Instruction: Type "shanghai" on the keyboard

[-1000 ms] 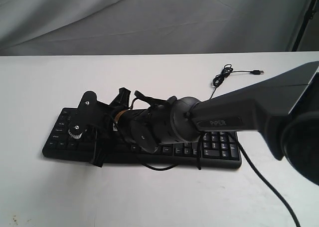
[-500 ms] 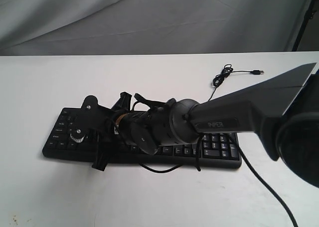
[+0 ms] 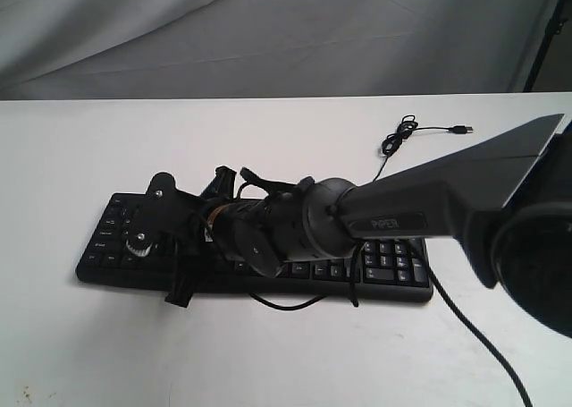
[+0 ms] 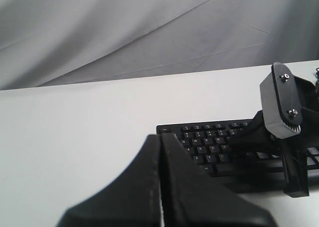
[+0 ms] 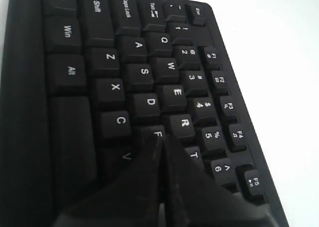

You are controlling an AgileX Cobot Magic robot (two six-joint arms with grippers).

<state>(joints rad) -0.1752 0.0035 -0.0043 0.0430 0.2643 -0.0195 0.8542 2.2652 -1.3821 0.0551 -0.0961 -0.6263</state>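
White desk point(image 3: 80, 139) before a grey cloth backdrop.

Left pincer point(image 4: 160, 137): fingers pressed flat together, nothing between them, hanging off the left end of the keyboard point(image 4: 199, 142), clear of the keys. Ahead of it and to its right, that black keyboard, flat on the desk, long axis running left to right across both arms' reach.

Right pincer point(image 3: 179, 292): reached across the middle onto the keyboard's left half, likewise closed to one narrow point, empty, angled downward. From its own wrist camera, right pincer point(image 5: 160, 143) poised at the edge of the F key point(image 5: 151, 132), with V just beside. Contact with any key impossible to judge.

Along the home row from that tip: D, S and A in turn toward Caps Lock. G and H presumably on the opposite side, hidden beneath the fingers. Far nearer the letters than the left pincer, so likely the typing arm. Next press probably a short slide along the keyboard's long axis rather than a move across rows.

Further right, number pad point(image 3: 393, 266) uncovered, then thin cable point(image 3: 398, 139) coiled on the desk beyond.
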